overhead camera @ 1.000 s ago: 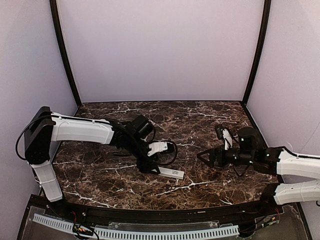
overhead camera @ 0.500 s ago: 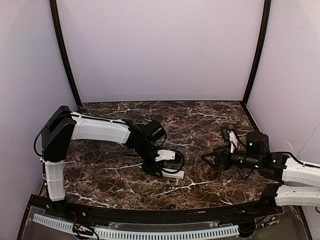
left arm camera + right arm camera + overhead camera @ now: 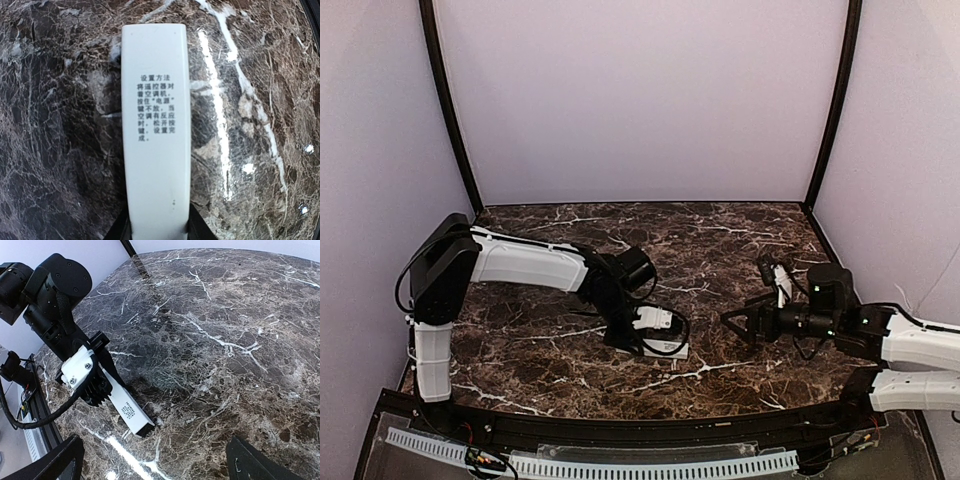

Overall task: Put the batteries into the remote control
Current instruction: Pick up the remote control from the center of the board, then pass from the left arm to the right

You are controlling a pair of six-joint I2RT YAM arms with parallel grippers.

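**Where lilac walls box in a marble counter, the remote control lies clasped**

It lies flat, printed label up, near the front edge. The left gripper has its jaws on the long sides, seemingly touching. The right gripper hovers apart, jaws spread wide. White veins cross the dark, glossy stone.

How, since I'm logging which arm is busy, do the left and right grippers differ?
The left gripper is down at the remote, its jaws flanking one end; the right gripper sits apart from it, touching nothing. The left's jaws are narrow, though a firm grip is unclear; the right's stand wide open and empty. Both are black two-finger grippers over the marble table.
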